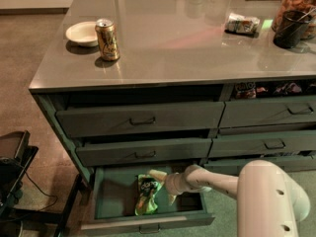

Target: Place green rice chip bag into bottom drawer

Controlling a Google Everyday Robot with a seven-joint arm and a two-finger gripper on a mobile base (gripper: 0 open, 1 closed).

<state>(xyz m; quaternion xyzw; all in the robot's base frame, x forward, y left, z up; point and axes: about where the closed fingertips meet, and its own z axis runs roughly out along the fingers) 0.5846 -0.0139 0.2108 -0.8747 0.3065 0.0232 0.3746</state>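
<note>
The green rice chip bag (146, 196) lies on the teal floor of the bottom drawer (148, 224), which is pulled out. My gripper (161, 187) reaches into the drawer from the right, just right of the bag's upper end. It is open: one pale finger (157, 174) points toward the drawer's back and the other (171, 199) sits lower, by the bag's right side. The bag rests on the drawer floor and is not held.
On the counter stand a soda can (107, 39), a small white bowl (83, 33), a dark silvery packet (242, 23) and a jar (294, 14). The drawers above (140, 120) are shut or slightly ajar. My white arm (269, 196) fills the lower right. A black stand (12, 172) is at left.
</note>
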